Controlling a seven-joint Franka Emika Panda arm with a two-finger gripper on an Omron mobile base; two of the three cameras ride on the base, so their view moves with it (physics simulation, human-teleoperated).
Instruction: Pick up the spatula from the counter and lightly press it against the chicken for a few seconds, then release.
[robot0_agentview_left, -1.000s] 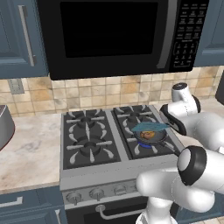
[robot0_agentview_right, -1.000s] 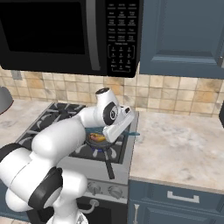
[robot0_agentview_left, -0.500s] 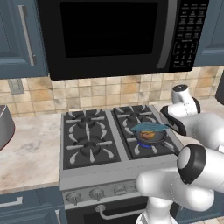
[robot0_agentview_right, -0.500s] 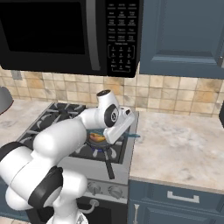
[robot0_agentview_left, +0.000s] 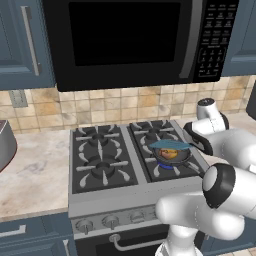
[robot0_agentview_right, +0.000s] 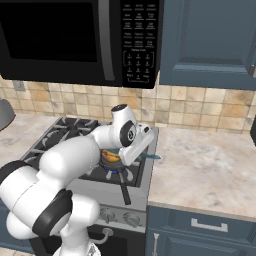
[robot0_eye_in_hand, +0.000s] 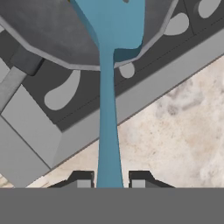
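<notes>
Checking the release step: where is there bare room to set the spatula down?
Right counter, between stove and backsplash, is bare; so is the left counter between stove and grey pot. Crowded: the pan under the spatula.

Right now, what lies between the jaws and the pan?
In the hand view, the blue spatula spans that stretch: its handle runs from the jaws over the counter and the stove's edge to the pan.
</notes>
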